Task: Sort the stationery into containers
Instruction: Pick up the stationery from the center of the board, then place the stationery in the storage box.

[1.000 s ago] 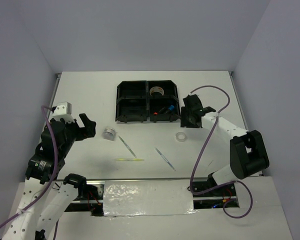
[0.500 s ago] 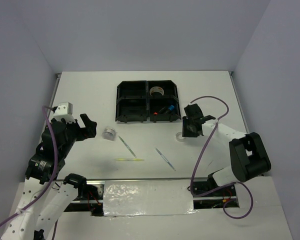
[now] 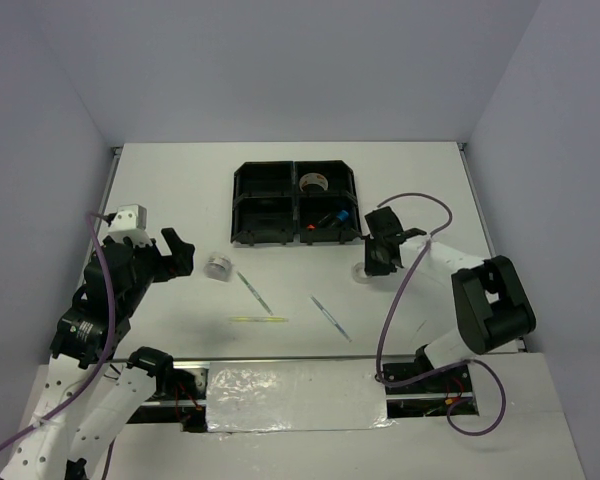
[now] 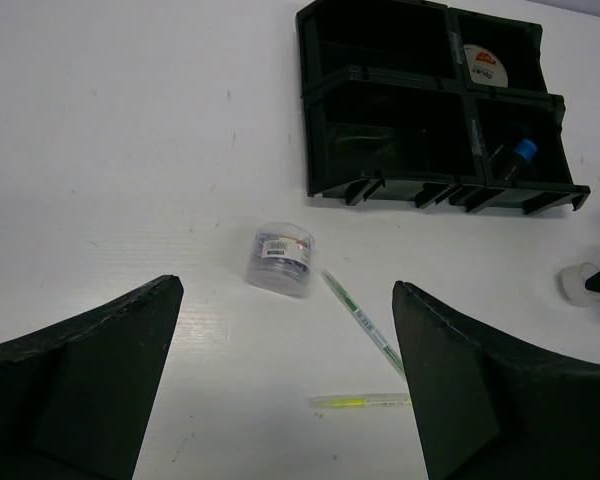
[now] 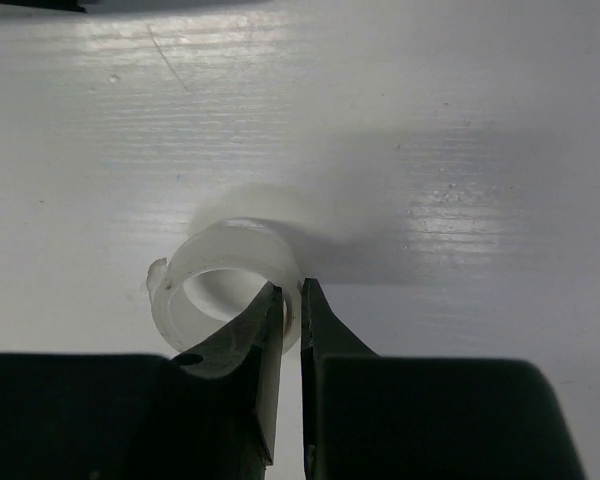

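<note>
The black four-compartment tray stands at the far middle of the table. It holds a beige tape roll and a blue-capped highlighter. My right gripper is shut on the wall of a clear tape roll, one finger inside the ring and one outside. My left gripper is open and empty, left of the clear round plastic tub. Two thin grey pens and a yellow-green stick lie on the table. The left wrist view shows the plastic tub, one pen and the stick.
A red-tipped item lies in the tray's near right compartment. The tray's two left compartments look dark, with nothing visible inside. White walls close the table on three sides.
My right gripper has moved down from beside the tray to the clear tape roll and closed on its wall. The left arm has barely moved.
</note>
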`<control>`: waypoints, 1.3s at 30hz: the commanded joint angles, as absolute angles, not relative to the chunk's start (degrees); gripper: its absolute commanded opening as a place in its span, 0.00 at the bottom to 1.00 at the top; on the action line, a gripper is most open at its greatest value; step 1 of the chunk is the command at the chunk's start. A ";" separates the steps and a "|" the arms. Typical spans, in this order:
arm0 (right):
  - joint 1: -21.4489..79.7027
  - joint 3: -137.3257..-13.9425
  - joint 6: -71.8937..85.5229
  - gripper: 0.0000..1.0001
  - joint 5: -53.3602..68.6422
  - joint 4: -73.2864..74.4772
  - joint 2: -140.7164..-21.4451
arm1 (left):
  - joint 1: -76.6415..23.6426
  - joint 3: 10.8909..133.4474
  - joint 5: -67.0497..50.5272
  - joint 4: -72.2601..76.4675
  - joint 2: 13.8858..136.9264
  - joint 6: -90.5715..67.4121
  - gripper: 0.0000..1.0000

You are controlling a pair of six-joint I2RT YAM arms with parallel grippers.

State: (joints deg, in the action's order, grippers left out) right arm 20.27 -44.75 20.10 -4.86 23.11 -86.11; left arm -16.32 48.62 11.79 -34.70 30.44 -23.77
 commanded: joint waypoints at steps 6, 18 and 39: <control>20.66 -62.51 19.69 0.10 -4.66 27.13 -80.66 | -16.87 48.60 12.57 -32.96 30.32 -22.94 0.99; 20.57 -111.31 14.61 0.13 -5.38 36.12 -119.23 | -16.79 48.78 12.57 -33.05 31.29 -22.76 0.99; 21.09 -124.75 12.13 0.60 -4.22 39.31 -124.57 | -16.70 48.96 12.39 -33.05 31.29 -22.59 0.99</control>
